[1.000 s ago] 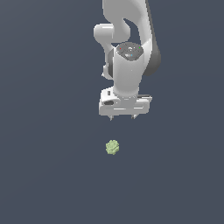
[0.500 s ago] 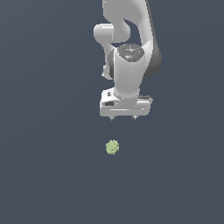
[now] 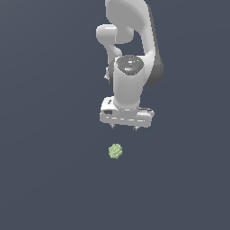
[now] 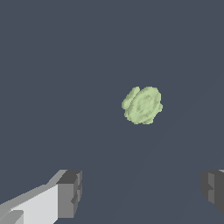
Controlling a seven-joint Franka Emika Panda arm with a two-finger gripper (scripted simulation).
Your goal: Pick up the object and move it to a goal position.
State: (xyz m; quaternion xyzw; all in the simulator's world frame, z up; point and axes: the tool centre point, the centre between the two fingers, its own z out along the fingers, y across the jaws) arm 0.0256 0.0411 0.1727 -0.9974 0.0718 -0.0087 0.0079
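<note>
While the arm hangs down from the top of the exterior view, the gripper points at the floor with its fingers spread wide; in the wrist view the two dark pads sit near opposite edges of the picture, with a broad stretch of bare floor between them; nothing lies in that gap, and the fingers hold nothing and touch nothing. In the exterior view only the short dark fingertips show beneath the white hand, one at each end of its wide body; they are small there, so the spread is read more surely from the wrist view.

The blob lies on the floor, apart from the gripper; in the exterior view it sits below the hand, roughly under the fingertip on the exterior view's left, with clear floor showing between it and the tips. In the wrist view the blob is pale yellow-green, lumpy and roundish, much narrower than the gap between the pads; it lies outside the line joining the two pads, off to one side of that line, about as far from the pad seen only partly at the picture's edge as from the one with the white finger body behind it. The floor is a plain dark blue-grey.
</note>
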